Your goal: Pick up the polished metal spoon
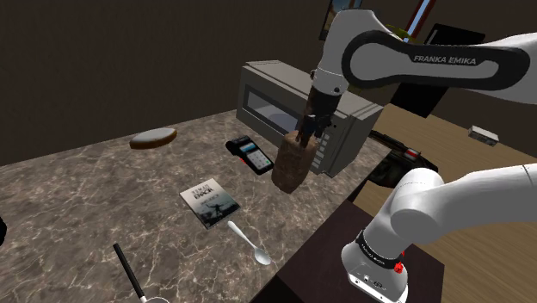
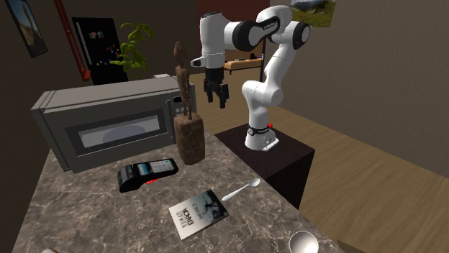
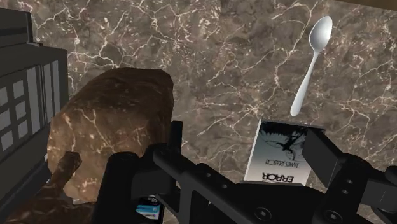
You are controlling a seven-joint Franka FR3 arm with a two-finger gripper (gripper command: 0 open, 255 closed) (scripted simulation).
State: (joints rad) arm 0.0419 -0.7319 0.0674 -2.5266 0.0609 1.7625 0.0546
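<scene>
The shiny spoon (image 1: 249,244) lies flat on the marble counter near its front edge, bowl toward the stand; it is also seen in the second exterior view (image 2: 241,190) and from the wrist (image 3: 310,63). My black gripper (image 1: 311,127) hangs high above the counter, right beside the top of a brown carved figure (image 1: 293,162), well away from the spoon. Its fingers stand apart with nothing between them (image 2: 215,97). In the wrist view the gripper (image 3: 248,147) looks down past the figure's block (image 3: 111,121), with the spoon far beyond the fingertips.
A book (image 1: 209,205) lies beside the spoon. A black card terminal (image 1: 249,155) sits before the grey microwave (image 1: 301,103). A brown loaf-like piece (image 1: 154,138) lies at the far left; a black-handled ladle (image 1: 129,271) sits at the counter's front.
</scene>
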